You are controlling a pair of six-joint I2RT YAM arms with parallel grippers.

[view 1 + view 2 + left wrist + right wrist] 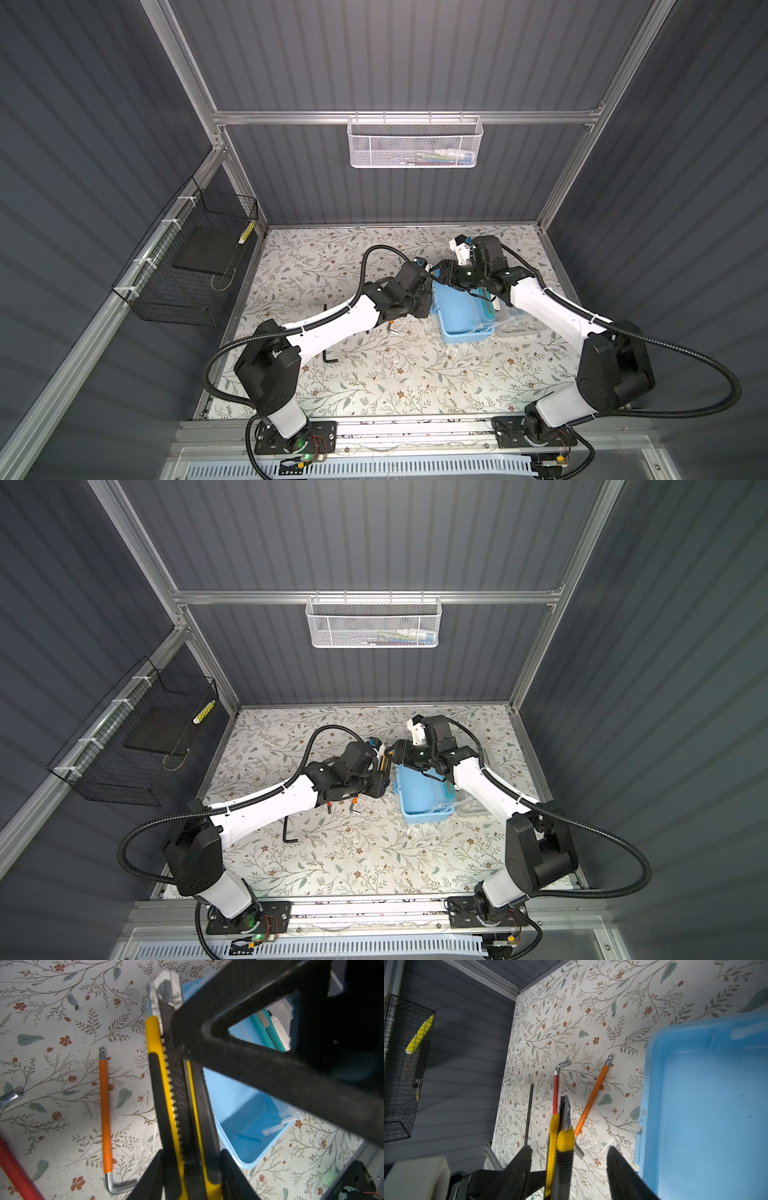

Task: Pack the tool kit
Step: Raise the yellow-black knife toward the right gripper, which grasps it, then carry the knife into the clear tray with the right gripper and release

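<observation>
Your floral table (pixel 374 374) carries the open light blue box (pixel 465 336), right of centre. Beside its far left corner, your left gripper's (pixel 192 1153) jaws clamp the yellow utility knife (pixel 154 1039), embossed "TOOLS". Your right gripper's (pixel 569 1148) jaws stand apart around its blade end.

Knives: 2, yellow knife (pixel 178 1095), teal knife (pixel 486 306); hex keys: 3, orange key (pixel 592 1097), red key (pixel 555 1095), black key (pixel 529 1113); box (pixel 706 1105): 1; baskets: 2, white basket (pixel 411 145) far, black basket (pixel 166 299) left.
</observation>
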